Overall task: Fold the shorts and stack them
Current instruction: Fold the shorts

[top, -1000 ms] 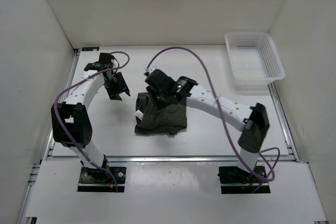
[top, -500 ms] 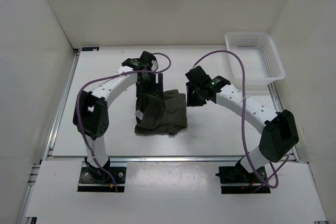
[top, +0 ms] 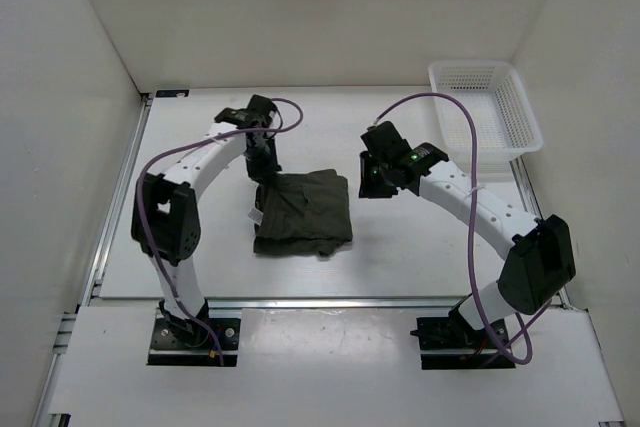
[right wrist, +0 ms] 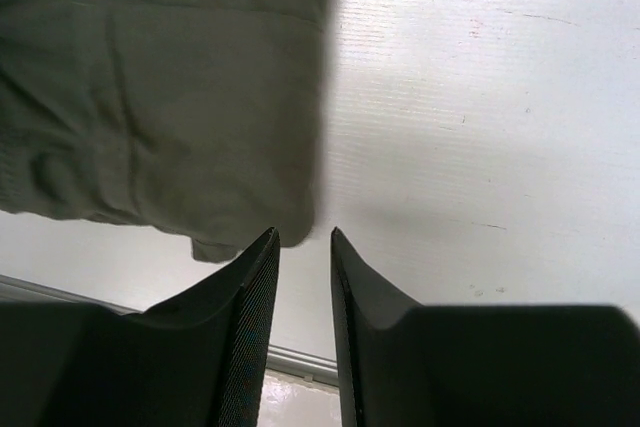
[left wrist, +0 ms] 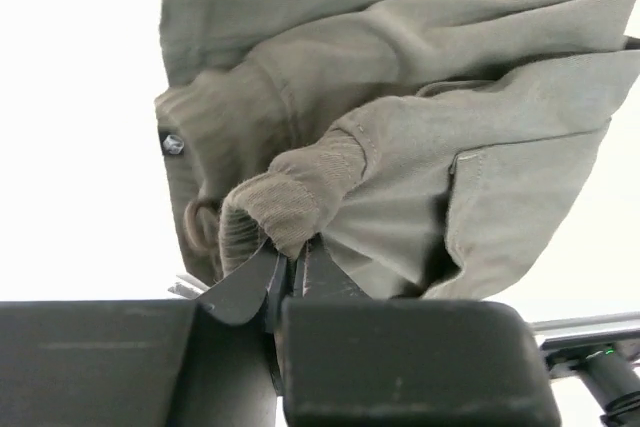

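The shorts (right wrist: 160,87) (blurred) overrun the left edge.

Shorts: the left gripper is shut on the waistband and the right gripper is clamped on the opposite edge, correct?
Not quite. The left gripper is shut on the waistband of the shorts, but the right gripper clamps nothing. The right wrist view shows its jaws slightly apart and empty above the table, just beside the shorts' edge.
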Robot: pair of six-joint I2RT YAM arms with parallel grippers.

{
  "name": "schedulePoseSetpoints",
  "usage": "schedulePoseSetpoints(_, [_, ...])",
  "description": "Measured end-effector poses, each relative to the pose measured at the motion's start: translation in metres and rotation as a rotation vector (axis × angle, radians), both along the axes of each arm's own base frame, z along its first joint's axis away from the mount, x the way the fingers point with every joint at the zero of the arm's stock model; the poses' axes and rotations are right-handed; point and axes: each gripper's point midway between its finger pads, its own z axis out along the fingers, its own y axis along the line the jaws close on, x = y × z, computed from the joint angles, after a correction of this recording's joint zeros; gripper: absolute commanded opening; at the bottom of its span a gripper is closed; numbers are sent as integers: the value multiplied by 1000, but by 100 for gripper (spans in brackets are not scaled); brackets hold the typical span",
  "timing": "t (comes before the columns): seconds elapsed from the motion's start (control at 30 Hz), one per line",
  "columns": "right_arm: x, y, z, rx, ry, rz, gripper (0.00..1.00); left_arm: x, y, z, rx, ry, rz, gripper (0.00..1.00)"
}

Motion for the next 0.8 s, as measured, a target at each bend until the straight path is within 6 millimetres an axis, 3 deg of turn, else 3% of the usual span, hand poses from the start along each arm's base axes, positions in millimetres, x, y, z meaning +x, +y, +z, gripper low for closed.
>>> schedulePoseSetpoints(0.07, [0,0,0,-2,-2,6,32,-1,17,8,-9,-19,43,24])
schedulePoseSetpoints(0.1, [0,1,0,-2,1,12,34,-3,25,9,-8,-18,62,47])
schedulePoseSetpoints(0.17, [2,3,-1,-3,3,23,39,-4,38,5,-1,-5,92,77])
schedulePoseSetpoints(0.2, [3,5,-2,-5,6,28,39,-4,42,2,4,5,104,87])
schedulePoseSetpoints(0.27, [5,7,-5,-9,13,36,39,-7,47,-6,12,31,125,88])
schedulePoseSetpoints(0.37, [8,11,-8,-13,20,51,39,-10,48,-8,19,44,131,88])
schedulePoseSetpoints(0.43, [11,17,-5,-4,16,67,31,-10,49,-3,22,33,140,84])
schedulePoseSetpoints(0.5, [16,27,1,9,4,89,21,-9,50,7,22,6,152,72])
schedulePoseSetpoints(0.53, [17,34,2,13,0,105,3,-8,51,13,20,-11,158,42])
schedulePoseSetpoints(0.57, [19,47,5,28,-8,131,3,-7,53,24,18,-42,164,41])
schedulePoseSetpoints(0.63, [17,67,0,38,7,178,0,-5,53,35,3,-83,180,11])
schedulePoseSetpoints(0.7, [17,87,-12,54,30,220,0,-2,52,39,-12,-110,178,10])
schedulePoseSetpoints(0.8, [12,110,-46,58,92,273,0,5,54,23,-8,-98,183,10])
